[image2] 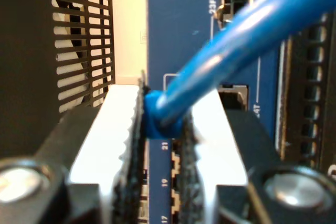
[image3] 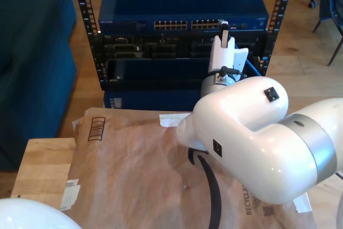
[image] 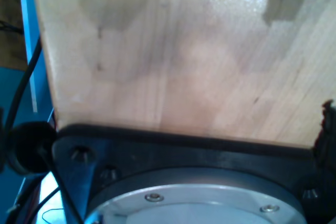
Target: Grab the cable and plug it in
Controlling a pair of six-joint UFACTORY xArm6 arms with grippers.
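While the blue cable (image2: 247, 40) runs off diagonally, its blue plug end (image2: 157, 116) is seen clamped between the toothed pads (image2: 134, 129) of my second gripper (image2: 163, 129), held right at the numbered ports of the blue network switch (image3: 182, 4) — contact with a port cannot be told. My first gripper's state cannot be told; a wooden tabletop (image: 173, 51) is seen beneath its camera.

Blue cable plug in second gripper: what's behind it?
Behind the cable end pinched in my second gripper is the blue switch face with numbered ports. The port directly behind the plug is covered.
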